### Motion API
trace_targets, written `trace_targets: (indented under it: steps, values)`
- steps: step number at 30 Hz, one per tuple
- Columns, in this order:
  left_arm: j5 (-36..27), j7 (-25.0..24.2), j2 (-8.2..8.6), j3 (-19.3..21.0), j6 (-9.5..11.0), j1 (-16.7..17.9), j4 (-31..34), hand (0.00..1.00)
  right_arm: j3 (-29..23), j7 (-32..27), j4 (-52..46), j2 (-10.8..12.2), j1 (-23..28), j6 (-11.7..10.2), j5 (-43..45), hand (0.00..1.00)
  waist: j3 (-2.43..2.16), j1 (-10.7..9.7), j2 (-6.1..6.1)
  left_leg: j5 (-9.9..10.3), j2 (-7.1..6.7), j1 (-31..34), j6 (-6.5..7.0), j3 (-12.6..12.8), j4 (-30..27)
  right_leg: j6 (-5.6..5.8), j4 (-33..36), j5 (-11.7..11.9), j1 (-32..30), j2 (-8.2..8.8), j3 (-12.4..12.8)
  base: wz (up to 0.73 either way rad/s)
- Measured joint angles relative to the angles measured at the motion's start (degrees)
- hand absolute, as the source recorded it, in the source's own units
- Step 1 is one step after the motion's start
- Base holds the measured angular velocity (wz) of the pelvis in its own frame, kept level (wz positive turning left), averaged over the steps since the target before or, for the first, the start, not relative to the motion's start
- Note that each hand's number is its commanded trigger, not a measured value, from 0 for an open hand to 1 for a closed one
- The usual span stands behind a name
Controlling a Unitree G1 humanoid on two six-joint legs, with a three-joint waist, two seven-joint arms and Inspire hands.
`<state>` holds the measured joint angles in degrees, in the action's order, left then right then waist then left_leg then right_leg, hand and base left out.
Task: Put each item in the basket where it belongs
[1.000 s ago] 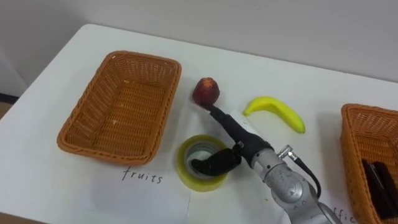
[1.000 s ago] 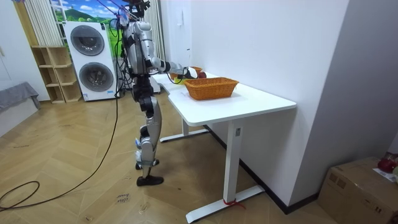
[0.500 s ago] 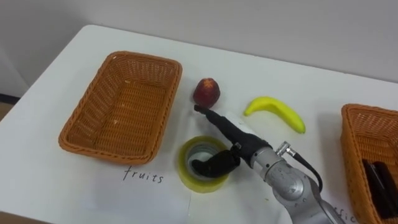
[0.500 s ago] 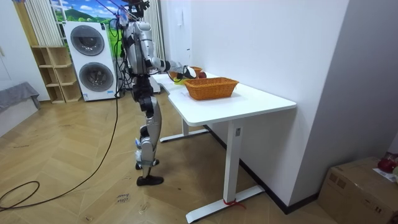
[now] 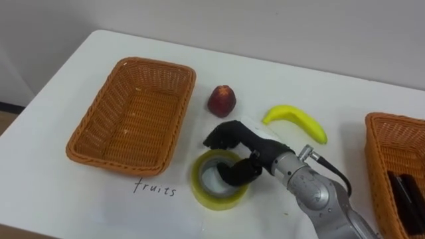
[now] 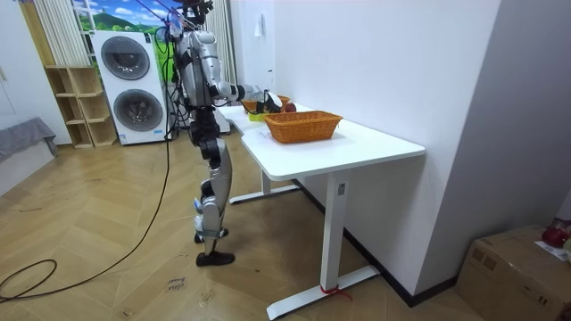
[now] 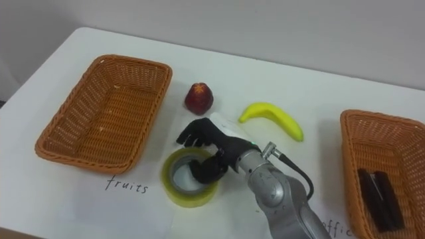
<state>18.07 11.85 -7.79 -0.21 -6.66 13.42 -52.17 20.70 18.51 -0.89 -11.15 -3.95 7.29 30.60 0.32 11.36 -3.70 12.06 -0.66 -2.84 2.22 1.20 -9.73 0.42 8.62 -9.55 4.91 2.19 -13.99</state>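
The right hand (image 5: 247, 151) was closing on the yellow tape roll (image 5: 212, 198) on the table (image 5: 53, 192), thumb hooked inside it and fingers (image 5: 222, 136) curled over its far rim.

Yellow tape roll (image 5: 211, 199), yellow banana (image 5: 295, 122), red peach (image 5: 222, 101), orange basket (image 5: 136, 113)

Left basket (image 5: 99, 113) sat on the table's (image 5: 265, 73) left. Right basket (image 5: 377, 166) stood at its right edge, slim items (image 5: 406, 199) inside. Between them, the peach (image 5: 222, 101) lay behind, the banana (image 5: 295, 122) to its right, and the tape roll (image 5: 218, 180) in front. Right hand (image 5: 255, 149) was closing on the roll's far rim, thumb inside.
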Motion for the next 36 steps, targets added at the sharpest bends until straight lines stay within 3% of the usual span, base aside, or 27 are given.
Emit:
trace_targets:
  steps: [20,29,36]
  values:
    - [-0.03,1.72,-0.16,-0.02,0.73,-0.11,-0.01,0.0,-0.04,2.26,-0.11,0.06,0.04,0.33,1.0,1.0,0.08,-0.17,-0.54,0.0,0.0,-0.68,0.0,0.18,0.09,0.0,0.03,0.0,0.19,-0.09,1.22,0.0]
    - [-1.68,2.76,-0.87,0.04,0.79,-0.02,-0.9,0.0,-0.08,2.28,-0.25,0.04,0.12,0.32,0.7,1.0,0.25,-1.38,-1.15,0.0,-0.04,-0.81,0.01,0.02,0.07,0.0,0.0,0.0,0.74,-0.05,1.23,0.01]
    - [-1.65,2.57,-0.62,1.24,1.78,-0.11,-2.04,0.0,-4.04,2.76,-0.99,-0.52,0.91,0.17,0.58,1.0,0.41,-2.43,-0.78,0.0,-0.02,-0.97,0.01,0.25,0.03,0.0,0.0,0.0,0.81,-0.06,1.38,-0.01]
